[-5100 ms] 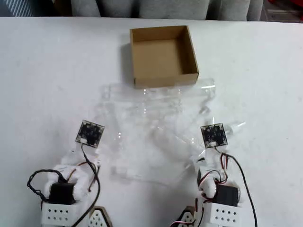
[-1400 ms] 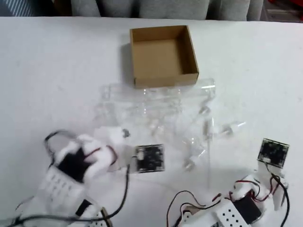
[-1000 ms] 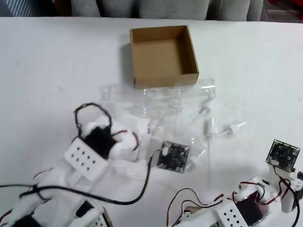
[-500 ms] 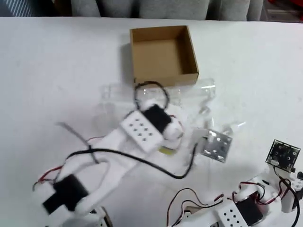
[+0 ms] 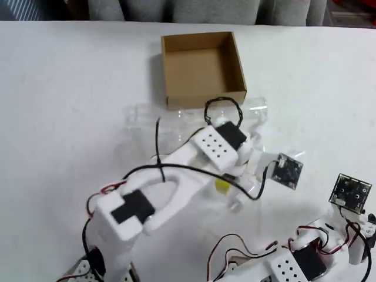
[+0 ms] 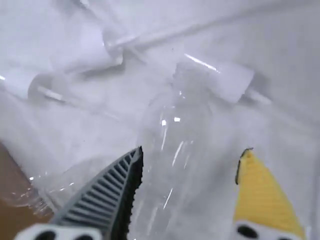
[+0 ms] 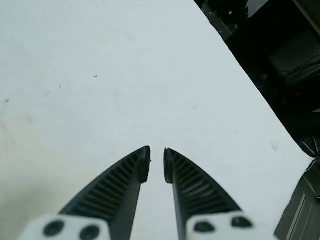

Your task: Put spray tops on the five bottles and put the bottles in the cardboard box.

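Brown cardboard forms the box [image 5: 205, 98], which is set open side up toward the far side of the white table [image 5: 59, 88]. Just in front of it, outside the box, clear bottles [image 5: 147, 113] are laid flat on the table. Being see-through against white, their outlines are hard to follow and their number cannot be told. Part of the heap is covered by the left arm [image 5: 176, 170], which lies stretched over it from the near edge.

In the left wrist view the left pincer [image 6: 192, 151] is seen wide apart, with the grey finger [image 6: 110, 195] on one side and the yellow finger [image 6: 260, 195] on the other side of a single clear bottle [image 6: 170, 165]. Whether either finger touches it cannot be told, and the bottle's lower end is cut off at the picture's edge. Its neck is hard to separate from the white spray top [image 6: 235, 82] lying just beside it. More spray tops [image 6: 95, 50] with thin tubes are scattered a little beyond.

The right arm [image 5: 305, 264] is folded at the near right corner, partly cut off by the frame. The right pincer [image 7: 156, 150] is held above the table close to its edge, with its fingers drawn almost together, a thin slit left between them, and nothing gripped.
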Motion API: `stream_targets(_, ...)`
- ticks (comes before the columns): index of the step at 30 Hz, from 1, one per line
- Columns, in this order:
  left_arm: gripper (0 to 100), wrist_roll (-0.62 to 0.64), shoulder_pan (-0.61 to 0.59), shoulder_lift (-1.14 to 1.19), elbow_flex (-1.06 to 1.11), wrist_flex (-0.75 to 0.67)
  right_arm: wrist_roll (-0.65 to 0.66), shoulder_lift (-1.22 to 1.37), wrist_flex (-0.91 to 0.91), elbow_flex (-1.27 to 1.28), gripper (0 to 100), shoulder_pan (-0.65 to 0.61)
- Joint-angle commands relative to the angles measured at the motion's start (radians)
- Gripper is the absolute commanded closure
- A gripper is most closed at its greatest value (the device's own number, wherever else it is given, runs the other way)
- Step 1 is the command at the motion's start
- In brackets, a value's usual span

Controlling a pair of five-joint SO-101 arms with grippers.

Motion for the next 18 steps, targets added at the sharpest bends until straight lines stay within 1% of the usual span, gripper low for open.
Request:
stream_targets(1,71,-0.032,-0.064,0.058,-0.063,0.011,0.002,0.004,0.002,0.008,97.4,0.001)
stream_targets(7,71,-0.038,-0.068,0.137,-0.032,0.008,0.002,0.002,0.002,0.008,97.4,-0.019)
stream_targets(8,72,-0.038,-0.068,0.145,-0.032,0.008,0.002,0.004,0.004,0.008,97.4,-0.022)
stream_targets(10,79,-0.038,-0.065,0.151,-0.034,0.009,0.002,-0.004,0.019,0.008,97.4,-0.028)
stream_targets(15,98,-0.038,-0.061,0.151,-0.032,0.018,0.005,-0.004,0.028,0.008,97.4,-0.027)
stream_targets(18,97,-0.037,-0.061,0.151,-0.041,0.066,0.005,-0.004,0.028,0.008,97.4,-0.027)
